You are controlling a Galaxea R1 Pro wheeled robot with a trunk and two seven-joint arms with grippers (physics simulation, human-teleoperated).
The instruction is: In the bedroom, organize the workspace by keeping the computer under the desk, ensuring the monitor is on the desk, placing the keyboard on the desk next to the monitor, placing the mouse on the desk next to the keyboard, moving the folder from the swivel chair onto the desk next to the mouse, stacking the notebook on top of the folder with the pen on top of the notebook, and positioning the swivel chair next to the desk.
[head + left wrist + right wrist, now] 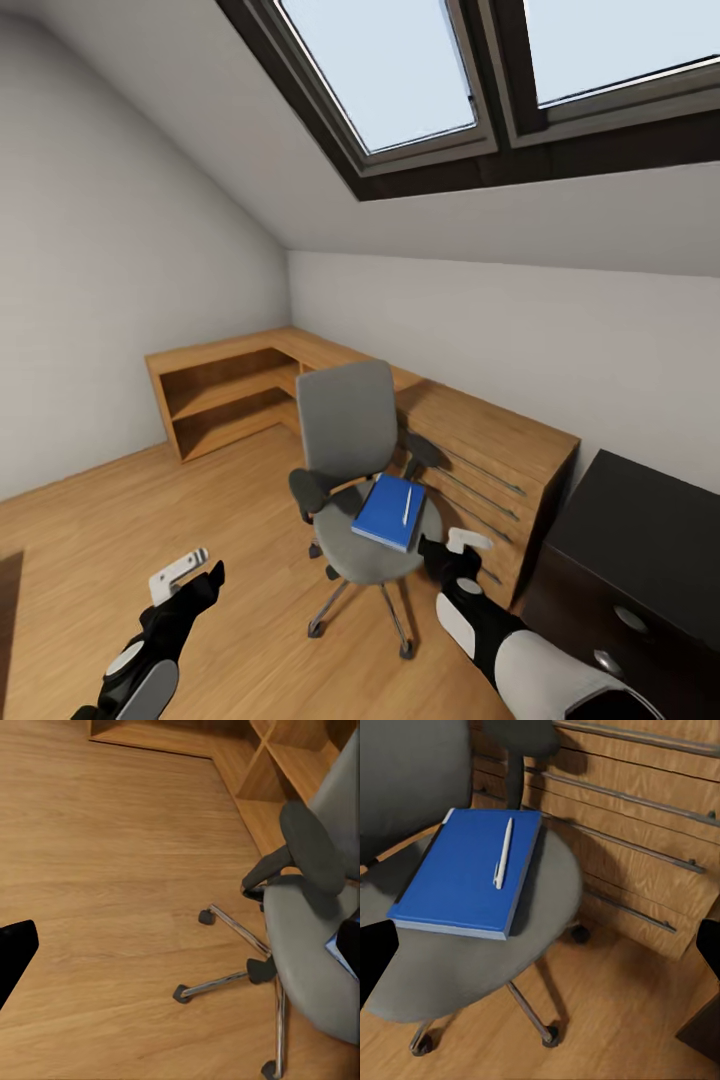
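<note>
Sloped grey walls and skylights close over a light wood floor (120, 530) where both arms reach forward at low height. Left fingers (190, 572) stand apart over bare floor, holding nothing, well to the side of the swivel chair (350, 470). Right fingers (462, 548) also stand apart and empty, just beside the seat edge. Ahead of them on the seat lies the folder (465, 874), flat, with the pen (502, 853) resting along its top. Beyond the chair runs a wooden dresser (490, 460) with long bar handles, joining open shelves (225, 400) in the corner. Beside the right arm stands the black table (640, 540).
</note>
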